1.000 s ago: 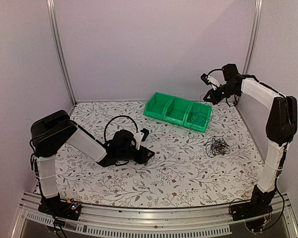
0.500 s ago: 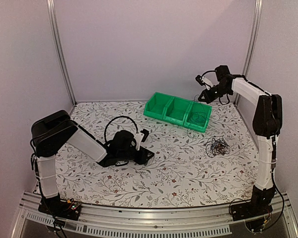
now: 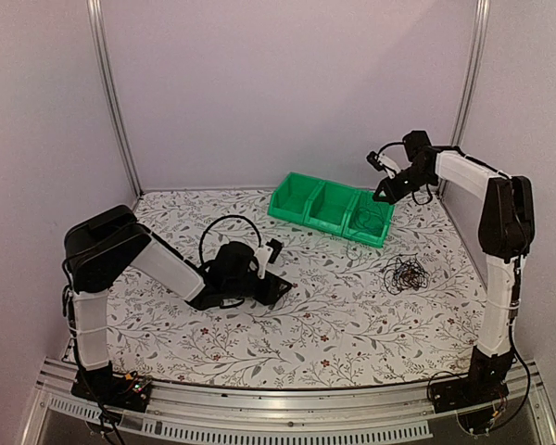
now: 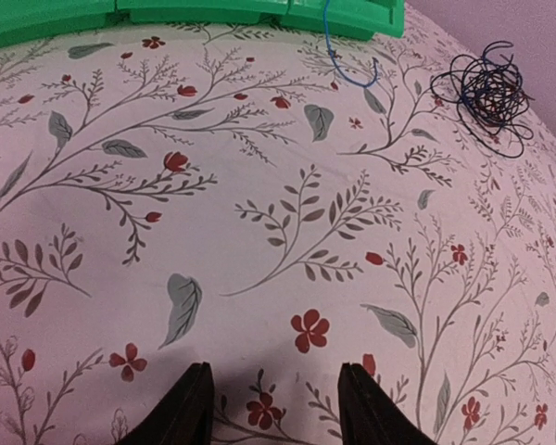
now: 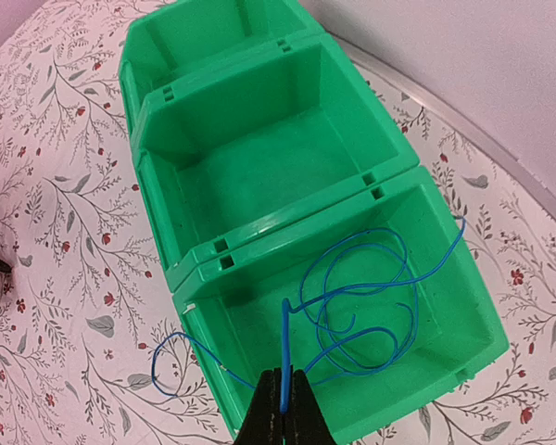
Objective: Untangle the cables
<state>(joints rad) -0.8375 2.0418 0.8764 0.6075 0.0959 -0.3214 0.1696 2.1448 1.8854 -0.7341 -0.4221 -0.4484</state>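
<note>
Pinching thin blue curly wire (image 5: 284, 343) between right gripper (image 5: 280, 413) tips; just below, coiled in nearest bay of green three-bay plastic bin (image 5: 259, 158), tail over its rim. Ahead of left gripper (image 4: 273, 408), parted and empty: dark wire tangle (image 4: 486, 88). Lifting could snag rim, drag bin.

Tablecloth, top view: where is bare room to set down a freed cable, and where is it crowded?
Bare cloth lies between the left hand and the tangle, and along the near edge. Crowded: the green bins, where the right hand grips a blue cable.
</note>
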